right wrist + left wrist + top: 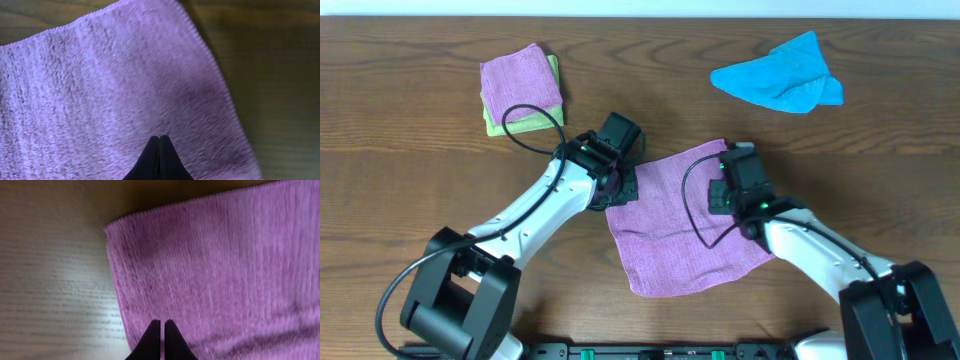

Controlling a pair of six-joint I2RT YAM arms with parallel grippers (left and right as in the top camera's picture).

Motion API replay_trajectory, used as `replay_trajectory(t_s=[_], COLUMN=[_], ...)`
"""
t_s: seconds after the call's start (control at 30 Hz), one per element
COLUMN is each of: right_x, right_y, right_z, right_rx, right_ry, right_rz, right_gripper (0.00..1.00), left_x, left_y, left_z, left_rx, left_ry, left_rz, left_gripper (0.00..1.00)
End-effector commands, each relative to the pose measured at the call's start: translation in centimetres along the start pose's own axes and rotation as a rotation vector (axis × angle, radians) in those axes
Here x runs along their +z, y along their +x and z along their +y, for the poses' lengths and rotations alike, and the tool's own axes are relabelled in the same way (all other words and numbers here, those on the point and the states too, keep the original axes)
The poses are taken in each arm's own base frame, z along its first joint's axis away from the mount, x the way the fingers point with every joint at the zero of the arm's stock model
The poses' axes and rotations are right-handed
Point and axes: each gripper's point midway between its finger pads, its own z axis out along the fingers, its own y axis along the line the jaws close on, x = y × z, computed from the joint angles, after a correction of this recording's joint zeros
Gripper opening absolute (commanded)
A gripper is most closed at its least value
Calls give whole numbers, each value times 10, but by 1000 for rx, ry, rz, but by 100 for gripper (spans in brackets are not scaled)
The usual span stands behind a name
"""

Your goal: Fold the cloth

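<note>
The cloth [685, 225], a dull mauve square, lies spread flat on the wooden table [410, 170], with a faint crease across its middle. My left gripper [620, 187] is low over its left edge, just below the upper left corner. In the left wrist view the cloth [215, 265] fills the right side, and the left gripper [162, 322] is shut, its tips just inside the hem. My right gripper [722, 192] is near the upper right corner. Seen from the right wrist, the cloth [110, 85] lies flat under the shut right gripper [159, 136]. No fabric shows pinched up in either.
A folded pinker purple cloth [520, 82] lies on a green cloth [528, 123] at the back left. A crumpled bright blue cloth [782, 75] sits at the back right. Bare wood surrounds the mauve cloth.
</note>
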Motion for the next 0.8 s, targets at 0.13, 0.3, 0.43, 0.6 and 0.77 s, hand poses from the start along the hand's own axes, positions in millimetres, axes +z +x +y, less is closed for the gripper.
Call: replay_trajectory(t_s=[0.13, 0.3, 0.43, 0.6, 0.77], right_x=[-1, -1, 0, 11, 30], right_y=[-9, -15, -18, -14, -4], right_z=[13, 10, 7, 7, 6], right_rx=[-133, -192, -192, -209, -218], right_ry=[-139, -136, -132, -130, -125], right_rz=[-5, -29, -39, -27, 2], right_gripper=[1, 1, 1, 1, 1], left_x=[31, 47, 48, 51, 52], left_y=[2, 12, 11, 8, 0], left_z=[1, -5, -5, 4, 10], left_rx=[-47, -71, -74, -72, -70], left_ry=[-52, -60, -67, -116, -152], left_rz=[26, 56, 47, 27, -15], left_gripper=[6, 6, 6, 6, 6])
